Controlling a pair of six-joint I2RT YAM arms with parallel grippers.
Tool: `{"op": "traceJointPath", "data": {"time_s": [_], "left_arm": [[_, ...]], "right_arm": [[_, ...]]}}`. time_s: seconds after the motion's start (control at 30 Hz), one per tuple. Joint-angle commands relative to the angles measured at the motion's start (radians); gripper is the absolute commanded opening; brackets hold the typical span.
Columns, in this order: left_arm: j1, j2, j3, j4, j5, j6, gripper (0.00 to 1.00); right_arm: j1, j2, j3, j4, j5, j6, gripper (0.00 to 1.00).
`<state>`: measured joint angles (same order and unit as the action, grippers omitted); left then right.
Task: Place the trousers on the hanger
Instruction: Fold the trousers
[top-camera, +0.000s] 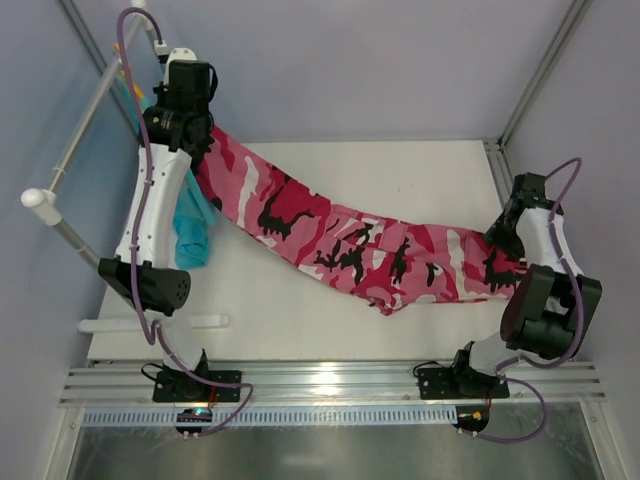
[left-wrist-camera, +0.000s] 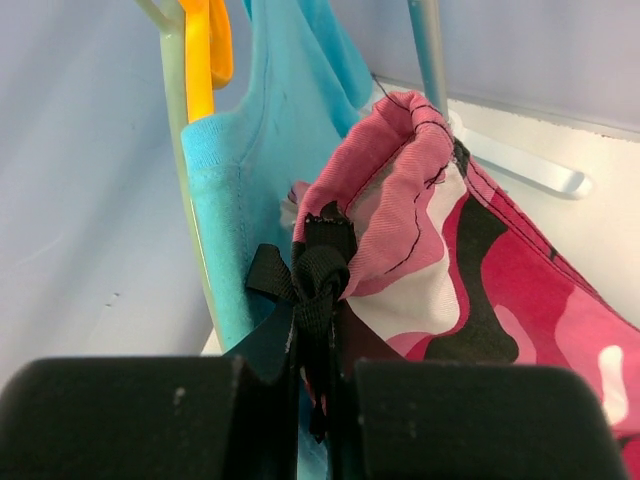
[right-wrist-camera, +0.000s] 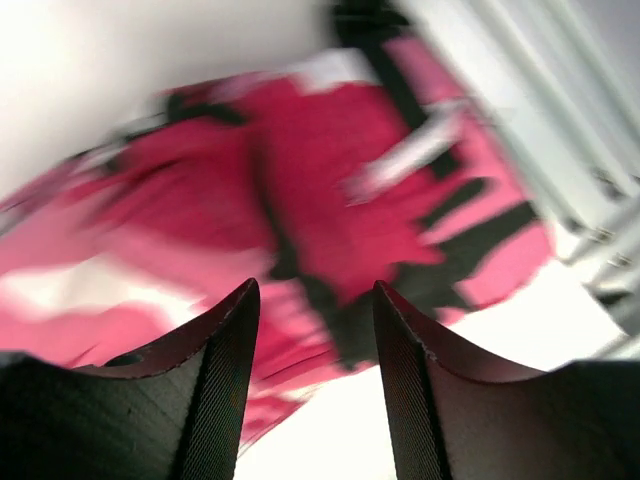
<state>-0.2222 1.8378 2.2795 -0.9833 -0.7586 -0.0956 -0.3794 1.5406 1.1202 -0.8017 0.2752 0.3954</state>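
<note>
Left gripper: pressed together, pinching the black drawstring at the waistband of the trousers.
Right gripper: fingers spread just above the leg end of the trousers. The view is blurred, and cloth is seen through the gap, just beyond them.
Trousers: stretched over the tabletop, from the raised waist at far left to the right arm. They are not on the hanger.
Hanger: thin mint rod, upright, left of the waistband and against the teal garment.
Orange hanger: just beside the mint one, at the top.
</note>
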Motion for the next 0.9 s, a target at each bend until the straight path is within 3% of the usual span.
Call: {"op": "traceJointPath", "data": {"time_s": [0.0,0.1,0.13,0.2,0.23,0.37,0.5,0.67,0.77,0.87], "left_arm": [[0.015,0.015,0.103,-0.029,0.018,-0.042,0.0],[0.015,0.018,0.101,-0.037,0.07,-0.065,0.0],[0.017,0.015,0.101,-0.04,0.106,-0.072,0.0],[0.015,0.014,0.103,-0.045,0.152,-0.088,0.0],[0.015,0.014,0.107,-0.045,0.177,-0.095,0.0],[0.017,0.024,0.126,-0.061,0.158,-0.105,0.0],[0.015,0.031,0.129,-0.075,0.079,-0.078,0.0],[0.015,0.037,0.13,-0.064,0.058,-0.069,0.0],[0.011,0.048,0.143,-0.071,0.061,-0.07,0.0],[0.004,0.054,0.143,-0.069,0.068,-0.069,0.0]], "right_arm": [[0.123,-0.146,0.082,0.036,-0.238,0.02,0.53],[0.278,-0.184,0.06,0.175,-0.462,0.081,0.56],[0.339,-0.198,0.035,0.291,-0.494,0.112,0.57],[0.379,-0.188,-0.046,0.411,-0.597,0.18,0.58],[0.442,-0.156,-0.068,0.494,-0.619,0.194,0.59],[0.467,-0.021,-0.19,0.594,-0.634,0.195,0.61],[0.404,0.096,-0.25,0.544,-0.556,0.169,0.62],[0.323,0.064,-0.301,0.552,-0.564,0.158,0.62],[0.355,-0.002,-0.278,0.536,-0.613,0.14,0.62],[0.479,-0.06,-0.226,0.503,-0.678,0.122,0.61]]}}
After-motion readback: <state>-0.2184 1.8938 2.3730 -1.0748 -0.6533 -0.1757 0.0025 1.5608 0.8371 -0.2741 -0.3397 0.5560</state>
